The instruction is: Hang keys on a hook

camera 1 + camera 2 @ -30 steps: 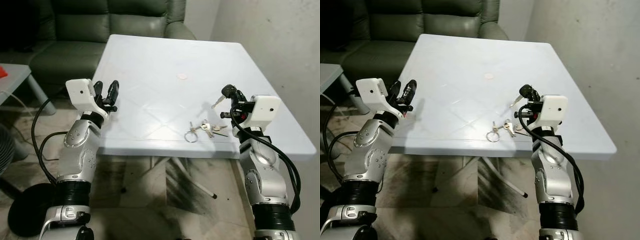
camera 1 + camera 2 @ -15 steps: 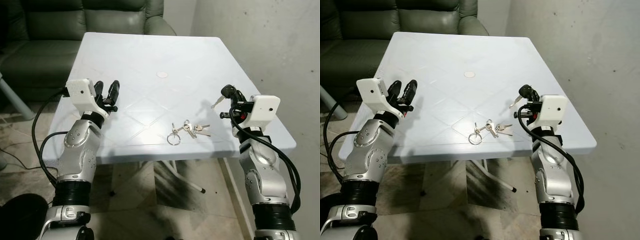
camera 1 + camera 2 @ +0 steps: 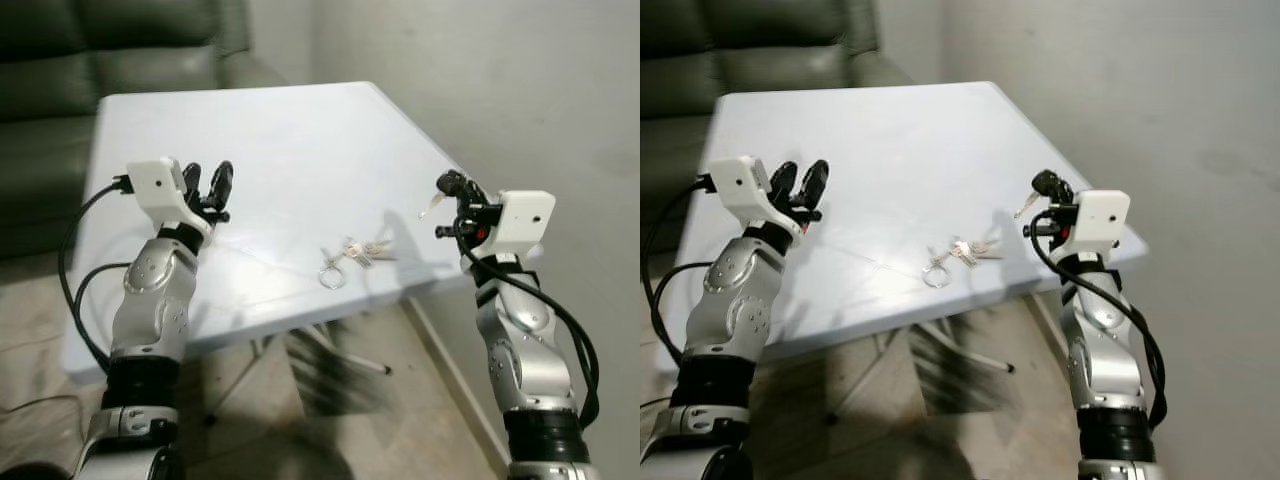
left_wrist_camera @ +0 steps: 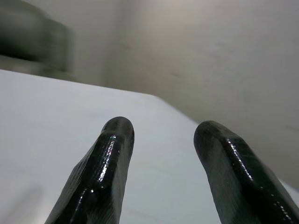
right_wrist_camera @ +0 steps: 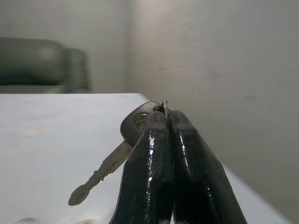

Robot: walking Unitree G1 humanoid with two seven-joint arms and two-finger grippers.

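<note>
Black-headed key (image 5: 122, 150) with a silver blade hangs pinched in the right hand (image 5: 164, 116); left hand (image 4: 161, 135) released.

Key bunch (image 3: 352, 255) on the table (image 3: 290, 130) near its front edge, sofa (image 3: 110, 45) behind the table.

- Counter (image 3: 270, 130): white, square plastic top with faint diagonal moulding lines, carried on a folding frame seen beneath its near edge.
- Bunch of keys (image 3: 365, 250): lies flat on the counter near its front edge, keys fanned toward the wall side.
- Key ring (image 3: 331, 275): round, flat on the counter, joined to the bunch.
</note>
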